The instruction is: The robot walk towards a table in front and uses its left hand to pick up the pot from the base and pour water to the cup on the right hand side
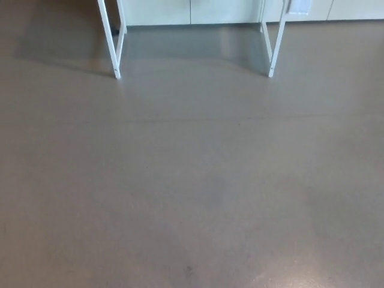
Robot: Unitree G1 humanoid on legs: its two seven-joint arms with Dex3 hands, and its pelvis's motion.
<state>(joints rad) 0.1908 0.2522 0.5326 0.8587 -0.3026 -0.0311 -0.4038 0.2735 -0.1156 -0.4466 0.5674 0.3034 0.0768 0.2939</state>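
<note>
Nearest, only bare grey-brown floor [192, 204], with a small dark speck [189, 270] and a pale patch of glare [297, 277] at the bottom edge. No left hand and no right hand anywhere in the head view, so cannot tell whether fingers are spread or closed; probably hanging at the sides, out of frame, as suits walking.

Further on, a faint seam [180, 122] across the floor. Beyond it, the white table legs: one pair on the left [111, 48], one on the right [276, 48], feet planted on the floor, with a darker shadow [186, 42] between them. Behind, pale cabinet fronts [162, 11] along the top edge.

Tabletop cut off above the frame, so no pot, base or cup visible; presumably up there, out of sight. Judging by the open floor ahead, well short of reaching distance: approach stage, no picking or pouring possible yet.
</note>
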